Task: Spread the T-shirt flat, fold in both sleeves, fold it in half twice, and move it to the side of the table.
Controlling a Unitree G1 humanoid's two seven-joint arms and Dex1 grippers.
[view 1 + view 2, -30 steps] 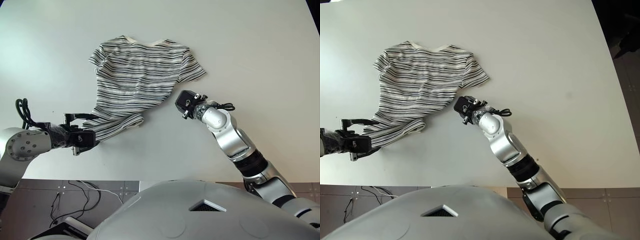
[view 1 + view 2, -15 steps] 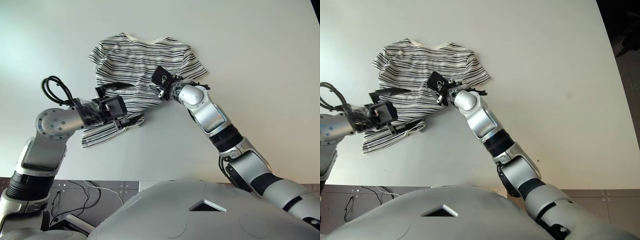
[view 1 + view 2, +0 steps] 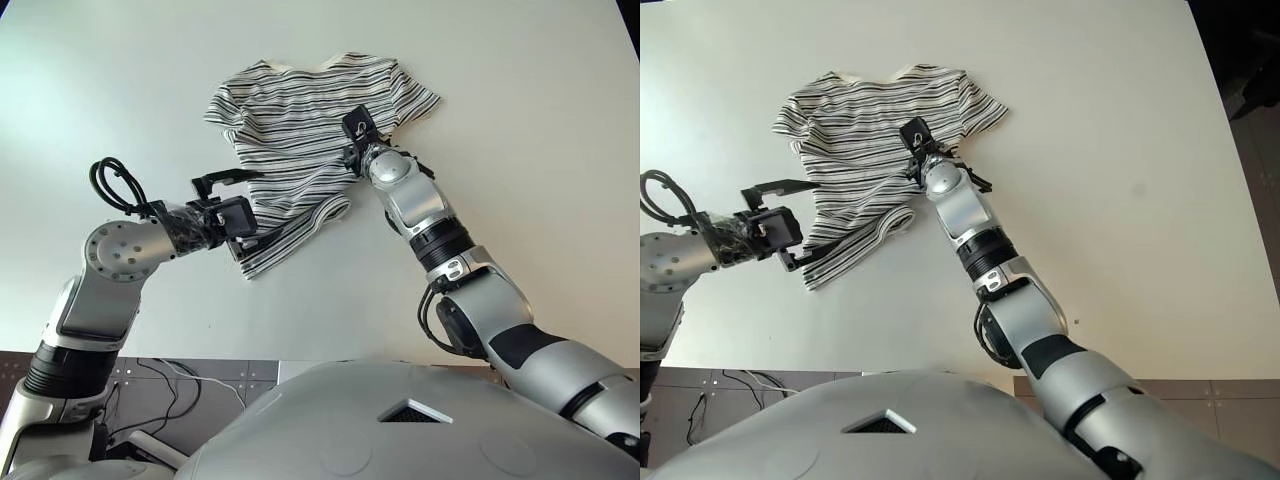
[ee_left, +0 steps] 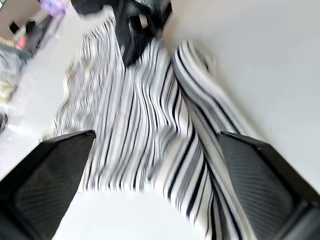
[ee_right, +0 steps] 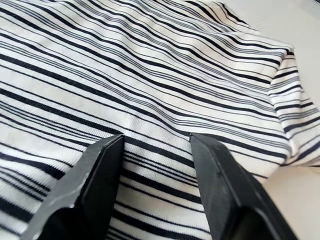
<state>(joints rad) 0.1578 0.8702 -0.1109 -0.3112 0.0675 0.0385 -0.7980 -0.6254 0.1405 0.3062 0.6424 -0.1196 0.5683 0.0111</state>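
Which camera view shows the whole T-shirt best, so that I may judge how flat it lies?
The right eye view: the whole T-shirt lies in it, with its collar, both sleeves and the bunched lower hem. The left eye view shows much the same. The wrist views show patches of its striped cloth up close, without the outline.

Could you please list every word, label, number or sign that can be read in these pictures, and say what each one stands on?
No text can be read.
The striped T-shirt shows only stripes, with no print or tag in sight.
The white table shows no markings.
Any marking on the left gripper or the right gripper is too small to read.
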